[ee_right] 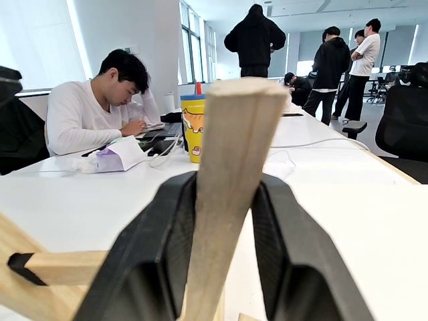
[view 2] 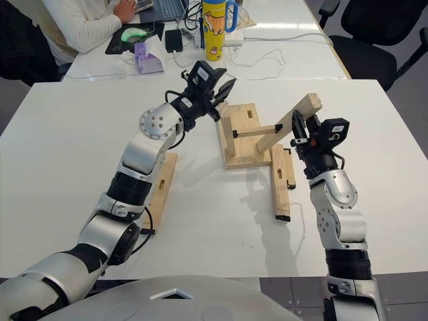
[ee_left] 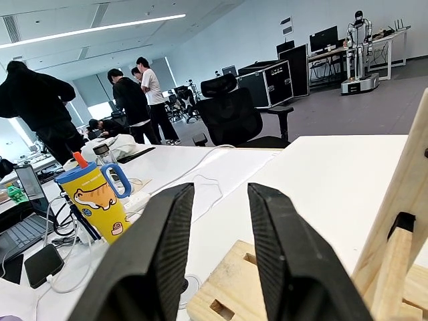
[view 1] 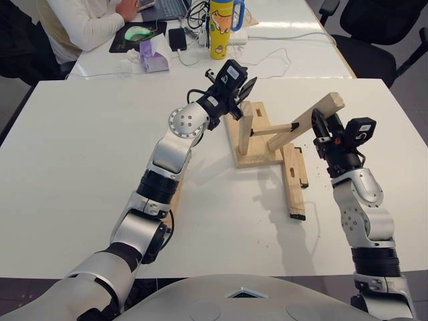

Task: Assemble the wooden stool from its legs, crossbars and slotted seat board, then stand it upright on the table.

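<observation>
The slotted seat board [view 1: 262, 156] lies flat on the white table. One leg [view 1: 247, 126] stands upright in it. A thin crossbar [view 1: 275, 128] runs from that leg to a second, tilted leg [view 1: 326, 105]. My right gripper [view 1: 318, 127] is shut on the tilted leg [ee_right: 231, 167], just right of the board. My left gripper [view 1: 242, 95] hangs open above the top of the upright leg, with nothing between its fingers [ee_left: 160, 247]. A loose leg [view 1: 293, 187] and a short bar [view 1: 302, 167] lie in front of the board. Another wooden piece [view 2: 160, 184] lies beside my left forearm.
On the table behind stand a yellow mug [view 1: 221, 27], a purple box [view 1: 154, 61], a black device [view 1: 177, 39] and cables, where a person sits at a laptop. The left side and the front of my table have free room.
</observation>
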